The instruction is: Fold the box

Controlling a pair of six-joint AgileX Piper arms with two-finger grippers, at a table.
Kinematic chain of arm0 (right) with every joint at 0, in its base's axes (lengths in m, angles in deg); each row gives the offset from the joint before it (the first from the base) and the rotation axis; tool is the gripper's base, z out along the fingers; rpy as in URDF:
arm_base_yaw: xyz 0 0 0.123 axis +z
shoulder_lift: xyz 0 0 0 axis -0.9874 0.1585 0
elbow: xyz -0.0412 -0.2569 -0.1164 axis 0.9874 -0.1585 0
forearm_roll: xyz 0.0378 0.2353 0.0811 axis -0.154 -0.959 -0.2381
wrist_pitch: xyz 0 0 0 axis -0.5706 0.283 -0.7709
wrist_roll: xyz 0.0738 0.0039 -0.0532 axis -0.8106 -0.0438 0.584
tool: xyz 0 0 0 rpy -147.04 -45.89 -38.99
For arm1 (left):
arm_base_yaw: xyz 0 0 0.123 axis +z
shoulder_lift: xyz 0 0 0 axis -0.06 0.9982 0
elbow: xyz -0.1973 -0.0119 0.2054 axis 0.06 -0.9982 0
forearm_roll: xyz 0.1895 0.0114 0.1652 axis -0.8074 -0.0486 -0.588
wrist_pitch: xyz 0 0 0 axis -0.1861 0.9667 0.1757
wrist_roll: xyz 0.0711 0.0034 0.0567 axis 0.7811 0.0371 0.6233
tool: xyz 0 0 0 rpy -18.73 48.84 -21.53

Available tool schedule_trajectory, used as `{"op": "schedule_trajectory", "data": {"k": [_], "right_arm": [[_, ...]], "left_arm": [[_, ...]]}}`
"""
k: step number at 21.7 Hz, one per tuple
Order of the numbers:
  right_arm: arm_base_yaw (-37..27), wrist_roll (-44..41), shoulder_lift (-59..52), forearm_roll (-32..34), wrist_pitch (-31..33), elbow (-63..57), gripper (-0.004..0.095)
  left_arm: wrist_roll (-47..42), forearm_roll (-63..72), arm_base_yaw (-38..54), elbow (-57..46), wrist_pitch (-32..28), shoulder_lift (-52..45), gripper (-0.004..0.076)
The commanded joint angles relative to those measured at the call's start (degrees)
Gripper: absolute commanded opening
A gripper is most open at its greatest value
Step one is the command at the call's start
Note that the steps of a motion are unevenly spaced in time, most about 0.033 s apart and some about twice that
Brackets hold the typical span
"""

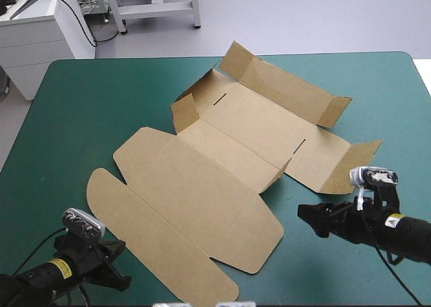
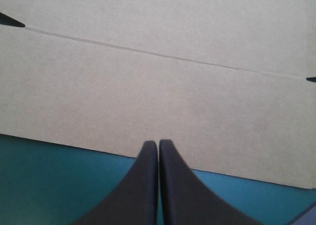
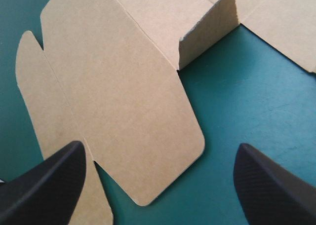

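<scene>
The brown box (image 1: pixel 202 179) lies as a cut sheet across the middle of the table. Its long lid panels are flat toward the near left, and short walls (image 1: pixel 283 85) stand raised at the far end. My left gripper (image 1: pixel 118 250) is shut at the near left. In the left wrist view its tips (image 2: pixel 158 145) meet right at the edge of the flat board (image 2: pixel 158 87). My right gripper (image 1: pixel 308 219) is open at the near right, pointing at the sheet. In the right wrist view the rounded flap (image 3: pixel 123 87) lies ahead of its spread fingers (image 3: pixel 158 148), with nothing held.
The teal-green cover (image 1: pixel 81 105) surrounds the sheet on all sides. The table's far edge (image 1: pixel 135 59) runs behind the raised walls, and the right edge (image 1: pixel 421 91) lies beyond the right arm.
</scene>
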Motion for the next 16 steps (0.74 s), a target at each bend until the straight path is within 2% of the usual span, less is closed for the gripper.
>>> {"op": "schedule_trajectory", "data": {"k": [1, 8, 16], "right_arm": [[0.17, 2.13, 5.86, -6.99, -4.54, 2.05, 0.0752], [0.17, 3.7, 20.09, -13.32, -8.67, 2.43, 0.0752], [0.17, 3.33, 31.47, -18.72, -7.87, 8.52, 0.0752]], "left_arm": [[-0.09, 1.23, 0.12, 1.98, -2.99, 0.35, -0.0008], [-0.09, 1.23, 0.12, 1.98, -2.99, 0.35, -0.0008], [-0.09, 1.23, 0.12, 1.98, -2.99, 0.35, -0.0008]]}}
